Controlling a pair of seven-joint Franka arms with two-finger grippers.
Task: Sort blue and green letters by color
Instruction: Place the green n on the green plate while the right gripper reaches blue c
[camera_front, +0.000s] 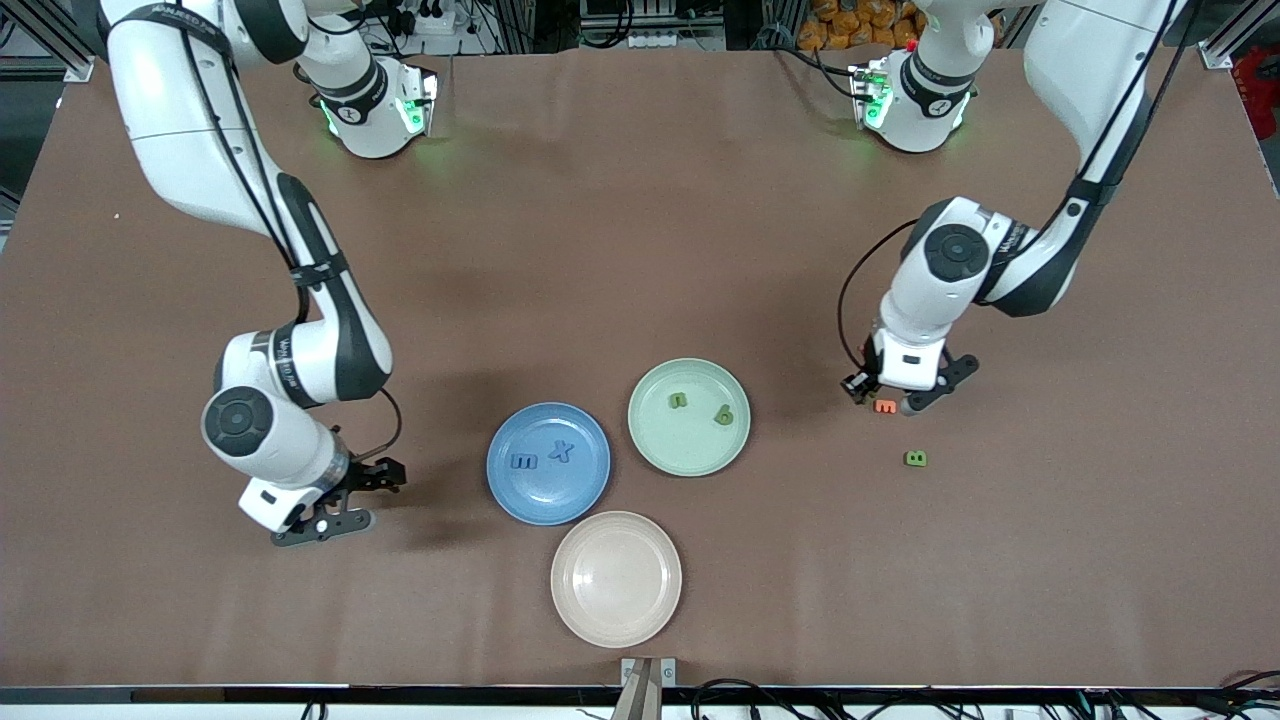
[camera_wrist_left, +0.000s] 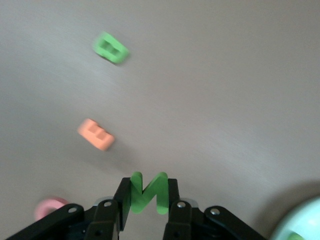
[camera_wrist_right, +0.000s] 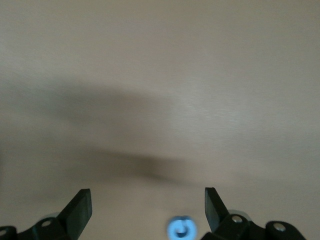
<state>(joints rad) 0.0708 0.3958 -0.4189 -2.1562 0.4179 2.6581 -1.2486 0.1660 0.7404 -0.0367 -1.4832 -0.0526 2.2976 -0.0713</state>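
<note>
My left gripper (camera_front: 888, 394) is shut on a green letter (camera_wrist_left: 148, 192), low over the table toward the left arm's end. Another green letter (camera_front: 915, 458) lies on the table nearer the front camera; it also shows in the left wrist view (camera_wrist_left: 111, 48). The green plate (camera_front: 660, 450) holds two green letters (camera_front: 678, 401) (camera_front: 724, 414). The blue plate (camera_front: 520, 500) holds two blue letters (camera_front: 524, 461) (camera_front: 562, 452). My right gripper (camera_front: 372, 495) is open, low over the table, with a small blue letter (camera_wrist_right: 181, 229) between its fingers (camera_wrist_right: 82, 205), apart from both.
An orange letter (camera_front: 885, 406) lies right by the left gripper, also in the left wrist view (camera_wrist_left: 96, 135), with a pink letter (camera_wrist_left: 49, 207) beside it. An empty beige plate (camera_front: 616, 578) sits nearest the front camera. The green plate's rim (camera_wrist_left: 300, 225) shows beside the left gripper.
</note>
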